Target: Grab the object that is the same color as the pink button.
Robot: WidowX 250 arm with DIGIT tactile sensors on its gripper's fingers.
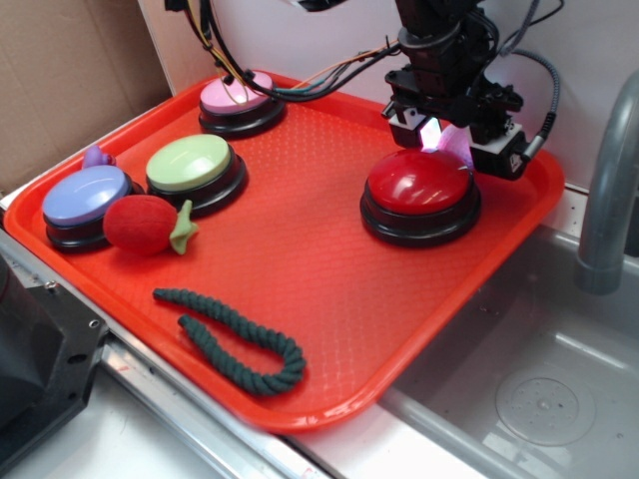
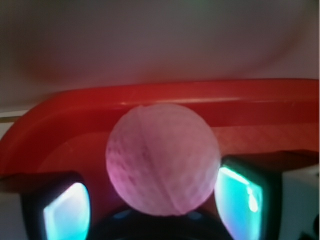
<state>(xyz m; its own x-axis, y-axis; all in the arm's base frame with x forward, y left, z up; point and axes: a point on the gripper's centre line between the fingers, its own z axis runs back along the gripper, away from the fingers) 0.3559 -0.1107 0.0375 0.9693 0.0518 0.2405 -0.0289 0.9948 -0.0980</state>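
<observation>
At the far right corner of the red tray (image 1: 329, 249), the tool (image 1: 435, 132) hangs low just behind the red button (image 1: 419, 185), its fingers (image 2: 240, 195) set on either side of the small pink ball (image 2: 162, 157). In the wrist view the right pad meets the ball's side while the left pad stands slightly off it; the fingers are open and do not grip the ball. The tray's raised far rim runs close behind the ball, and the button crowds the near side, leaving little room there. The ball is round, with no long axis or facing; a faint seam runs down its dimpled surface. The pink button (image 1: 238, 98) sits at the far left corner. Along the left edge lie the green button (image 1: 192, 165), lilac button (image 1: 88, 198) and plush strawberry (image 1: 145, 225); a dark rope (image 1: 240, 344) curls near the front edge. The tray's middle stands open.
</observation>
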